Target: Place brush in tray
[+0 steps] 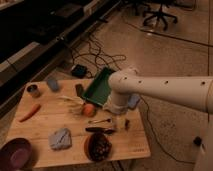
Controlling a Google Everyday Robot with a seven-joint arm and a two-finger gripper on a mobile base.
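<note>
kid: brush (pixel 100 130), where's it at rn?

me: lying flat on the wood table (pixel 47 122), btw the thin silver tool (pixel 100 120) and the brown bowl (pixel 98 146). not in the tray (pixel 97 87) yet.

kid: and ur gripper?

me: my gripper (pixel 124 121) hangs low over the table, just beside the brush's right end, in front of the tray. i think it's low bc the brush lies flat, so i gotta come at it from on top. it's open wide, and it holds nothing.

kid: why's the tray good?

me: it's big, near, w/ a rim, so the brush prob won't roll out.
</note>
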